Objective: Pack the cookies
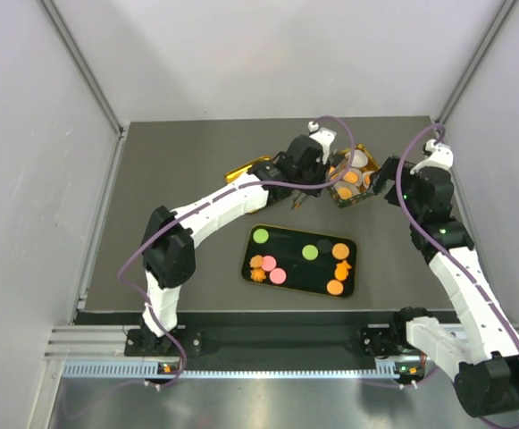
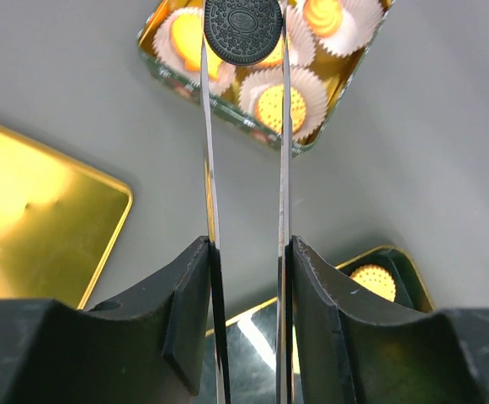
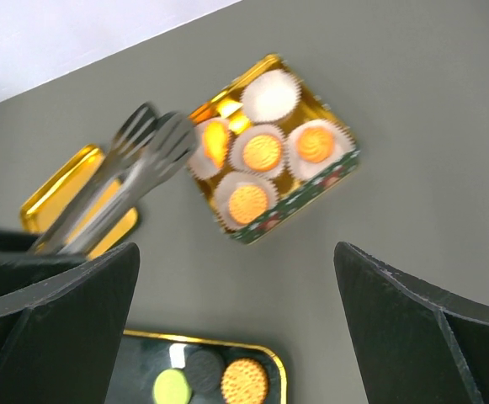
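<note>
My left gripper (image 2: 248, 252) is shut on metal tongs (image 2: 284, 168). The tong tips pinch a dark round cookie (image 2: 242, 31) above the gold tin (image 2: 172, 71), which holds white paper cups with orange cookies (image 2: 279, 108). In the top view the left gripper (image 1: 305, 179) is at the tin's (image 1: 372, 166) left side. The other cookies lie on a black gold-rimmed tray (image 1: 299, 273): green (image 1: 261, 236), pink (image 1: 278, 275), and orange discs (image 1: 334, 287). My right gripper (image 3: 236, 278) is open and empty, right of the tin (image 3: 299, 202); one cup (image 3: 271, 94) there is empty.
A gold lid (image 1: 246, 170) lies left of the tin, also in the left wrist view (image 2: 34, 210). Grey walls stand at the table's left, right and back. The tongs (image 3: 135, 160) reach over the tin's left side.
</note>
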Controlling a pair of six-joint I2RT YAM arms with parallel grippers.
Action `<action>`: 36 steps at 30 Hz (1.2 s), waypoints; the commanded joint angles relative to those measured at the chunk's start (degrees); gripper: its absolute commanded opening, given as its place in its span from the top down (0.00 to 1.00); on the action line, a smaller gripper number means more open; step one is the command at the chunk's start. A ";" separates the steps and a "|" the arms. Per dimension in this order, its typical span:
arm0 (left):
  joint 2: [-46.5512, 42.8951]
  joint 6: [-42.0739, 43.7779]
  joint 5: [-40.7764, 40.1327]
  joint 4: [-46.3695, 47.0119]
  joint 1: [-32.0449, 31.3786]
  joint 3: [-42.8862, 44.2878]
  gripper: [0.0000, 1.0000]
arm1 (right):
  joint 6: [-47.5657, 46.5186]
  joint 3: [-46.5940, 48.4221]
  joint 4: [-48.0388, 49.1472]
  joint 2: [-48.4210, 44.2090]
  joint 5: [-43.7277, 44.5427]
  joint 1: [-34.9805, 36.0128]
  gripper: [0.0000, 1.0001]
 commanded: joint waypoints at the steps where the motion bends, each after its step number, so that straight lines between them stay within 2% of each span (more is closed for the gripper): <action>1: 0.49 2.25 1.06 7.67 -0.38 2.67 0.59 | 2.96 -0.78 1.99 -1.44 -6.37 -0.76 0.00; 9: 5.41 5.76 1.84 8.73 -0.20 7.58 0.58 | 3.14 -2.01 -0.64 -2.50 -6.64 -0.76 0.00; 16: 10.86 7.43 0.00 13.65 0.06 9.08 0.58 | 3.23 -1.40 -2.13 -3.91 -7.00 -0.76 0.00; 25: 18.06 6.12 3.24 19.27 2.34 13.55 0.58 | 1.38 -1.22 -3.02 -3.12 -5.24 -0.76 0.00; 36: 25.89 5.50 5.10 20.24 3.58 21.38 0.56 | 0.51 -1.14 -2.84 -1.45 -5.33 -0.76 0.00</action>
